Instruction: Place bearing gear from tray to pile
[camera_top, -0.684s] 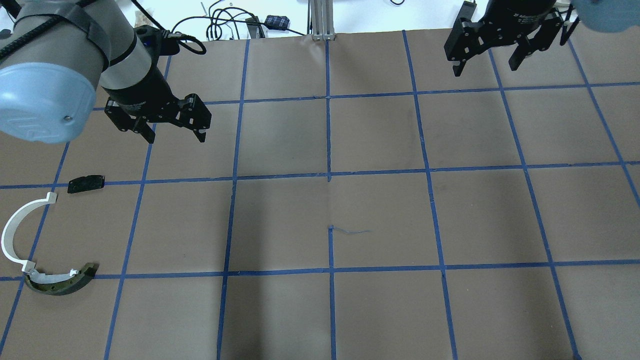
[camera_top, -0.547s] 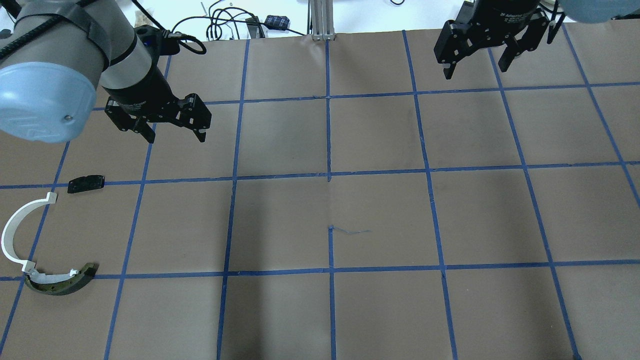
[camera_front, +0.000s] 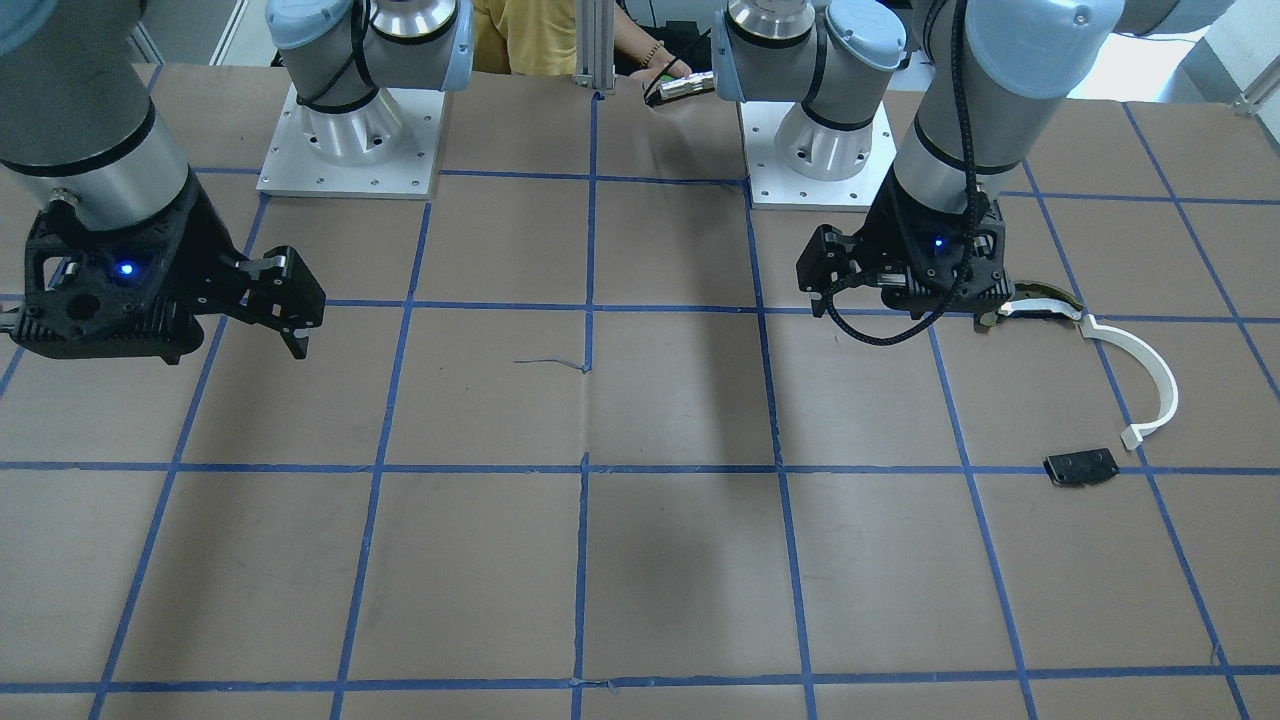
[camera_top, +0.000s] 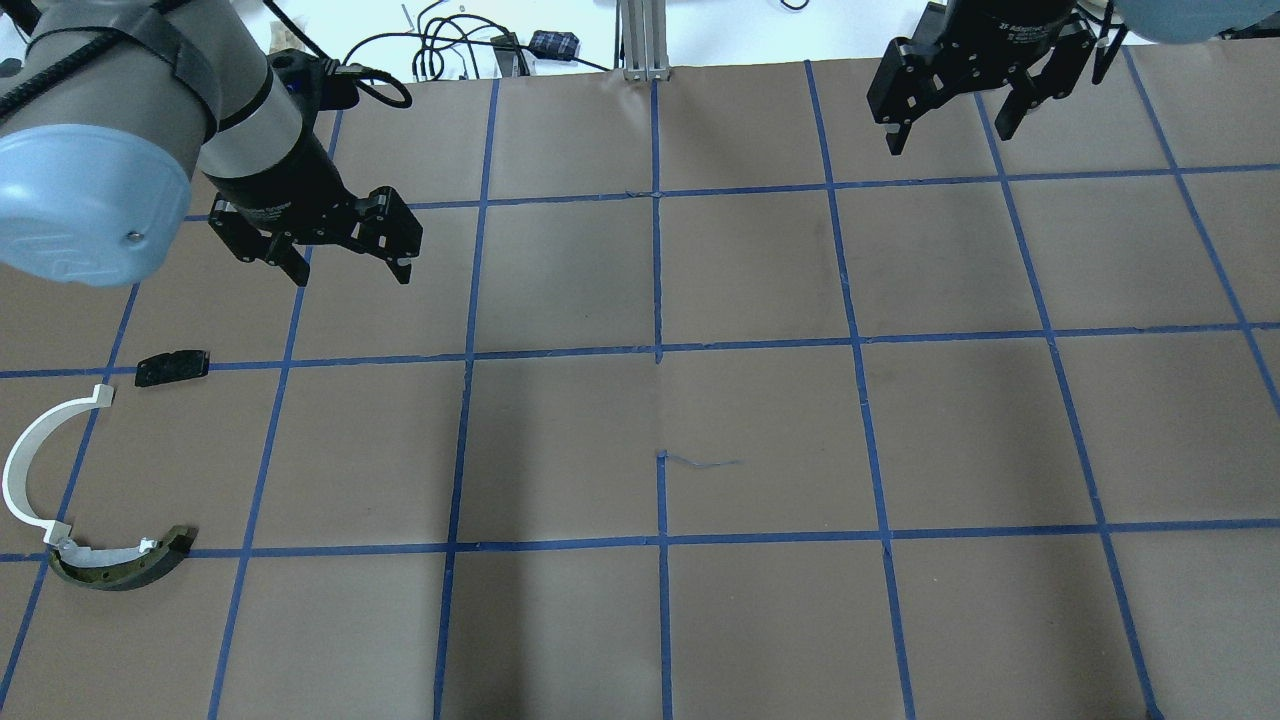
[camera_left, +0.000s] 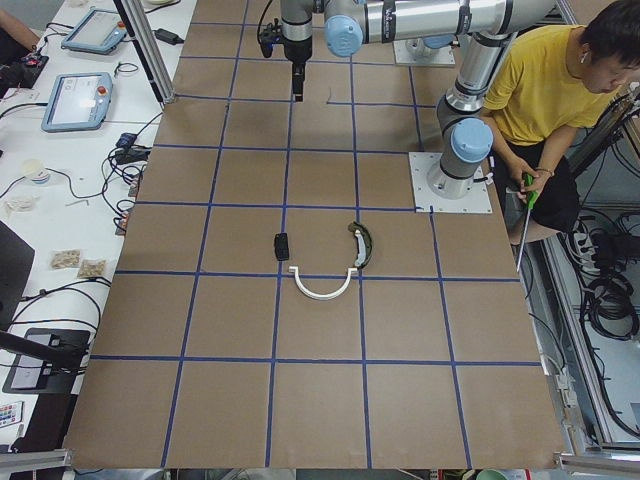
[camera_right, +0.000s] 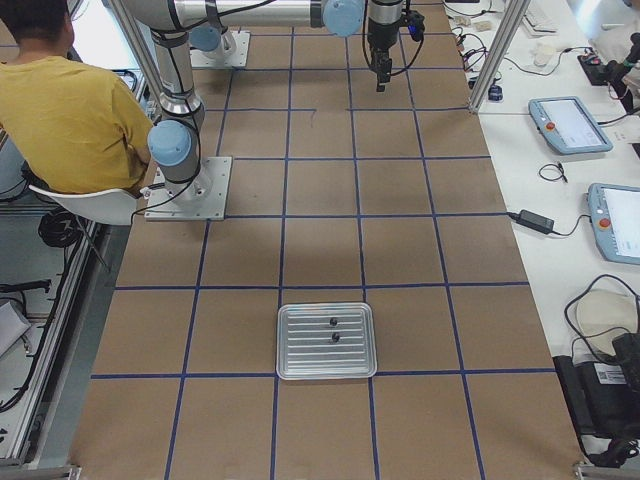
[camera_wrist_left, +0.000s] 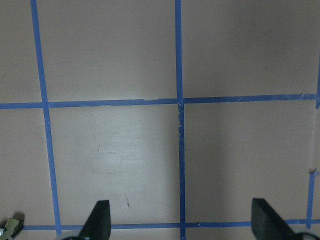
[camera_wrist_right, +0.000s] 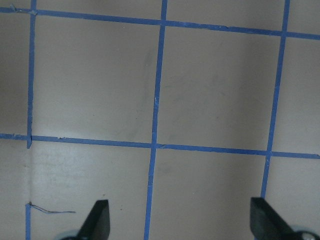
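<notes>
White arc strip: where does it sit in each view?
Exterior front-facing: white arc strip, right side, mid-height.
Overhead exterior: white arc strip, left edge, lower half.
Exterior left: white arc strip, centre.
Exterior right: not in it.
Left wrist-mounted: not in it.
Right wrist-mounted: not in it.
Landmark: flat black plate lies just off its free end.

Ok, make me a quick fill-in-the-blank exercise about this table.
The tray holds ___ small dark parts.
The left gripper and the right gripper are both ___, not shut.
The black plate lies on a ___ tape line.
Missing words: two, open, blue.
</notes>
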